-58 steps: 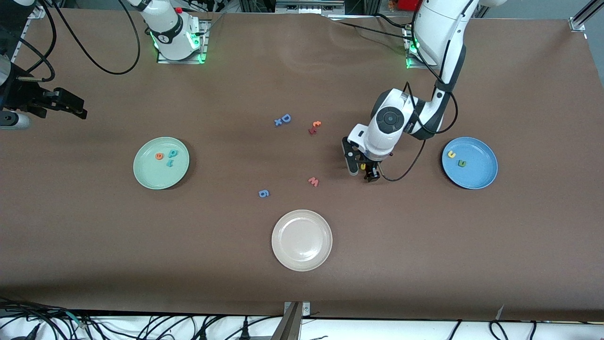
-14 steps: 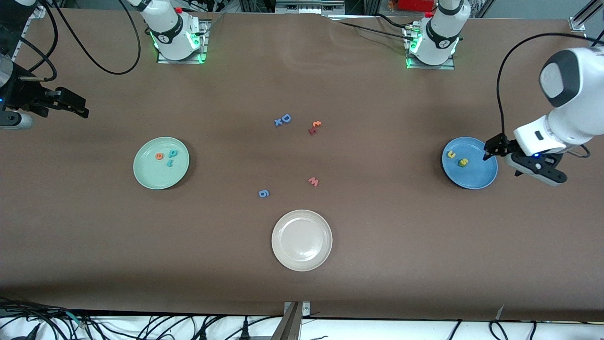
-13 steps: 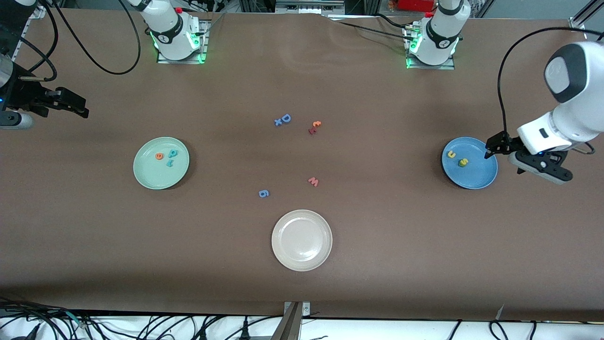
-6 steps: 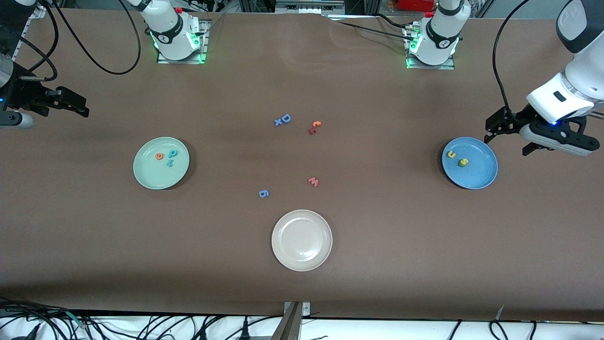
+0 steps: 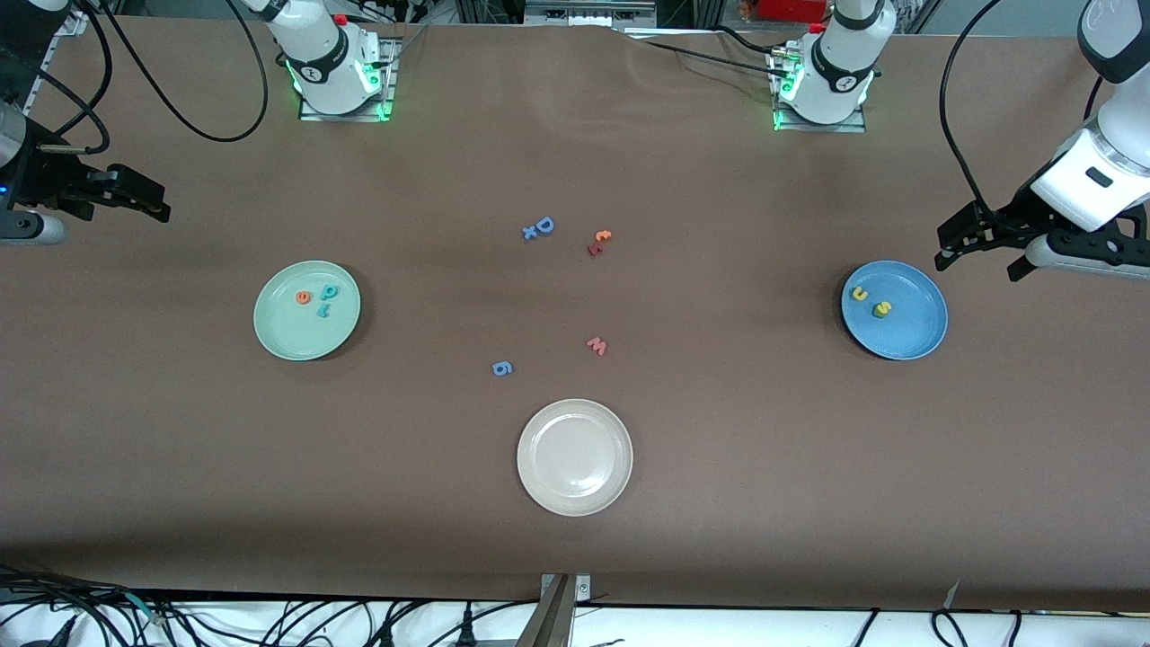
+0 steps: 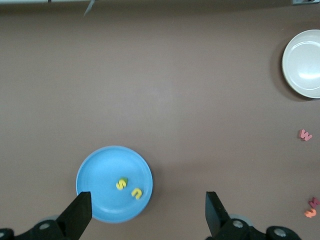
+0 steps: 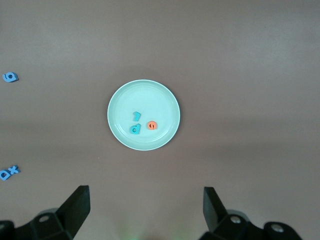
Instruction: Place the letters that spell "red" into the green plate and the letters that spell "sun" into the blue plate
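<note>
toward the right arm's end of the table we see the green plate, with the letters that spell "red" lying flat in its middle: an orange e, a teal d just beside it, and a teal r a small gap from the d on the side nearer the front camera. they are too small for us to tell which way each points. toward the left arm's end we see the blue plate. the letters that spell "sun" lie in it: a yellow u, and a yellow s resting partly on a dark green n, so the two form one clump.

we see the left gripper in the air over the bare table, near the blue plate's rim on the side toward the bases, jaws spread wide and holding nothing. we see the right gripper at the table's edge at the right arm's end, jaws likewise spread and holding nothing.

near the table's centre lie a blue d and x pair, an orange-and-red pair, a pink w and a blue 6. a cream plate sits nearer the front edge.
</note>
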Robot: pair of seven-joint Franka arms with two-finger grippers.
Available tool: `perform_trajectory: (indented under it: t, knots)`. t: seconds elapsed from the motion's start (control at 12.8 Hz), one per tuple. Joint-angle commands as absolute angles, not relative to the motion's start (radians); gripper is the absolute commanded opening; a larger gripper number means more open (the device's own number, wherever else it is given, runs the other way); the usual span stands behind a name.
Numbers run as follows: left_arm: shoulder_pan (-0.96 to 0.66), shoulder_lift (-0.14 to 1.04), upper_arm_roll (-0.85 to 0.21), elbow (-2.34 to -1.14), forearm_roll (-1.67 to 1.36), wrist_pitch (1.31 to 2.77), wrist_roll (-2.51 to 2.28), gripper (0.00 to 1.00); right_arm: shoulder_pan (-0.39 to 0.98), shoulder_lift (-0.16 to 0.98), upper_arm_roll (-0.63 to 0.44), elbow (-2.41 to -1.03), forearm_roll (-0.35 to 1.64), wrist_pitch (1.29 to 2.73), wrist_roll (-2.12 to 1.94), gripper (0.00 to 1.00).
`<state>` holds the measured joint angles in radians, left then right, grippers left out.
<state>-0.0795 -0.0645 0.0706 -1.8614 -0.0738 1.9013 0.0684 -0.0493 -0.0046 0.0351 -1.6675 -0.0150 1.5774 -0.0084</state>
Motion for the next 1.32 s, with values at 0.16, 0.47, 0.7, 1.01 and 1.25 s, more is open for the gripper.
perform_trajectory:
  t: [0.16,0.47,0.7,1.01,1.25]
  knots:
    - [-0.049,-0.109,0.029,-1.833,-0.072,1.793,-0.023,1.00,-0.063,0.000,0.046,-1.646,0.003,1.554,-0.020,1.00]
    - [-0.051,-0.135,-0.011,-1.838,-0.069,1.761,-0.089,1.00,-0.060,0.000,0.048,-1.644,0.002,1.555,-0.020,1.00]
    - [-0.051,-0.135,-0.017,-1.832,-0.061,1.743,-0.242,1.00,-0.055,0.000,0.046,-1.644,0.002,1.554,-0.020,1.00]
    - [-0.028,-0.127,-0.008,-1.833,-0.019,1.738,-0.232,1.00,-0.054,0.000,0.048,-1.644,0.002,1.555,-0.020,1.00]
    - [-0.009,-0.124,-0.006,-1.833,0.002,1.740,-0.105,1.00,-0.054,0.000,0.046,-1.644,0.003,1.554,-0.020,1.00]
